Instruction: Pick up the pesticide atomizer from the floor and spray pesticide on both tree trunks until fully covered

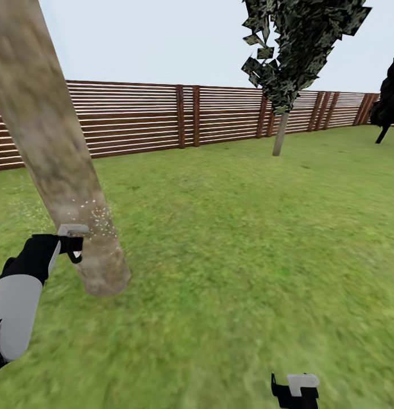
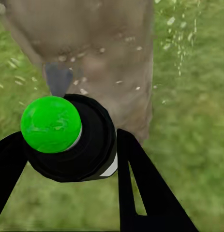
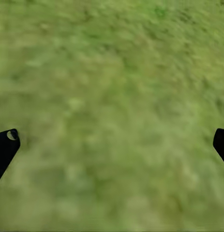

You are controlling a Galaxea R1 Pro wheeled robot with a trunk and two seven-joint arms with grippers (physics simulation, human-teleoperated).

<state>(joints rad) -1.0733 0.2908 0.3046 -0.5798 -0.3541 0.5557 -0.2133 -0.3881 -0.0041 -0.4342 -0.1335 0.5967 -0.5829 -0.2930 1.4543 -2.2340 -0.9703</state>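
- Pesticide atomizer held tight between left gripper fingers, near left, pointed at tree trunk to wet it.
- White spray dots on trunk.
- Right gripper spread wide, holding nothing, low over grass.

This is a fenced garden, outdoors under a pale, flat sky. A wide grass lawn covers the ground to a brown fence of horizontal wooden slats, which runs along the lawn's far edge and turns at the far right corner. A thick, mottled grey-brown tree trunk rises from the grass near the lawn's left edge. A thinner tree with dark, ragged foliage stands just before the fence, and a black-leaved shrub sits by the far right corner.
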